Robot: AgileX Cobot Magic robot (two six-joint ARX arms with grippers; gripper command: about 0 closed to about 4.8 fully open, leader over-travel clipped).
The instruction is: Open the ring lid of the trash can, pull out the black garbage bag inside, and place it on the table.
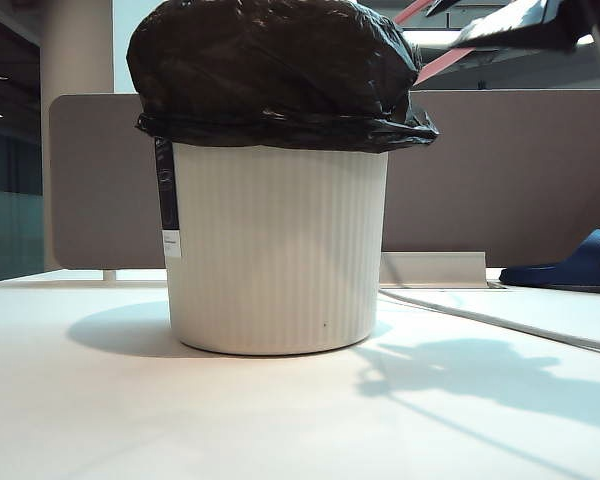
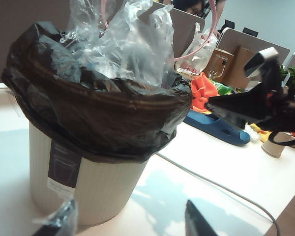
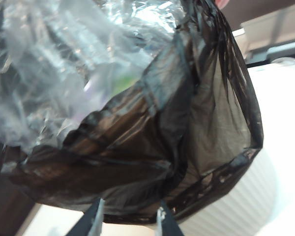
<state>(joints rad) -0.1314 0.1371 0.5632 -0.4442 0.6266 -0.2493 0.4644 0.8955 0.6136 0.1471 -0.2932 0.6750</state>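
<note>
Stock of the scene, taken left to right about the trash can as landmark.

1. Left gripper (image 2: 128, 221): raised and back from the trash can, on the label side. Fingertips stand apart with bare tabletop between them; nothing held.

2. Trash can (image 1: 277, 250): upright on the table (image 1: 100, 410), cream, ribbed, dark label strip on its left flank.

3. Black garbage bag (image 1: 275, 70): seated in the can, its mouth folded out over the rim and bulging above it. Clear crumpled plastic (image 2: 118, 44) heaps out of its top. Not yet drawn out.

4. Ring lid (image 2: 206, 34): pink hoop seen raised behind and above the can in the left wrist view, off the rim. What holds it there cannot be told. Opening step judged done.

5. Right gripper (image 3: 128, 219): near the bag's overhanging edge, on the can's right. Fingers parted, the bag fold just above them; not clamped.

6. Blue slipper (image 1: 570, 265): well right of the can.

Outstanding, by judgement: seize the bag, lift it clear, lay it on the table.
</note>
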